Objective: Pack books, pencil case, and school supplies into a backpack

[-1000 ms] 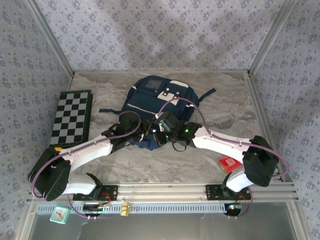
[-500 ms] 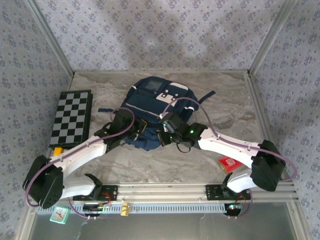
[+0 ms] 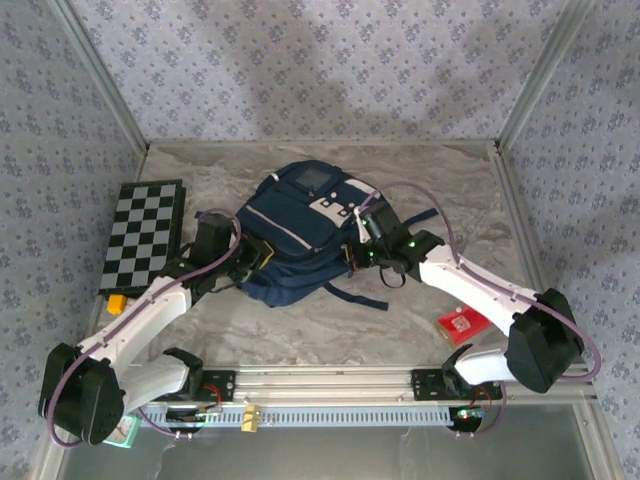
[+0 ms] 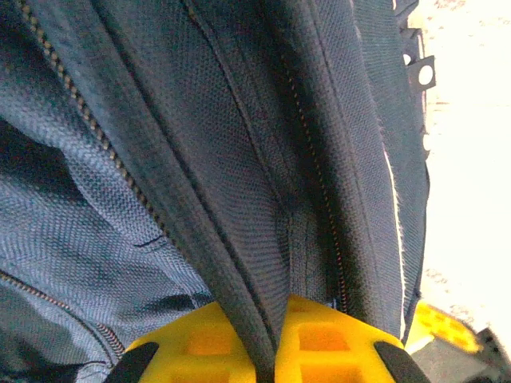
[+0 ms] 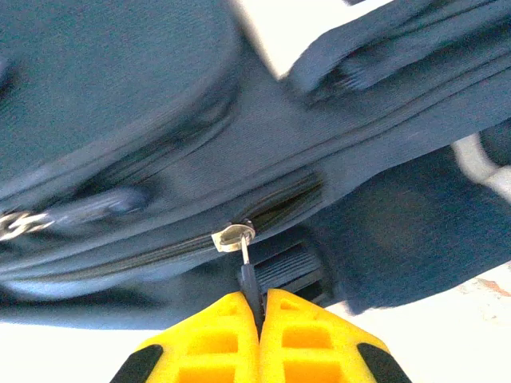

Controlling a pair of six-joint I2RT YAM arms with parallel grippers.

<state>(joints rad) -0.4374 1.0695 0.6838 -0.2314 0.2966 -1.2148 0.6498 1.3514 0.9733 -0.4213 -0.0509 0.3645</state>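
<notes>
Left gripper (image 4: 269,323) is clenched on a fold of the backpack (image 3: 300,225), which sits mid-table, bracing it. Right gripper (image 5: 259,309) pinches the zip tab (image 5: 249,278) on the bag's right side. This is probably the unzipping step, and the next move is to draw the tab along its track against that brace. The red packet (image 3: 461,324) lies near right, unpacked.
</notes>
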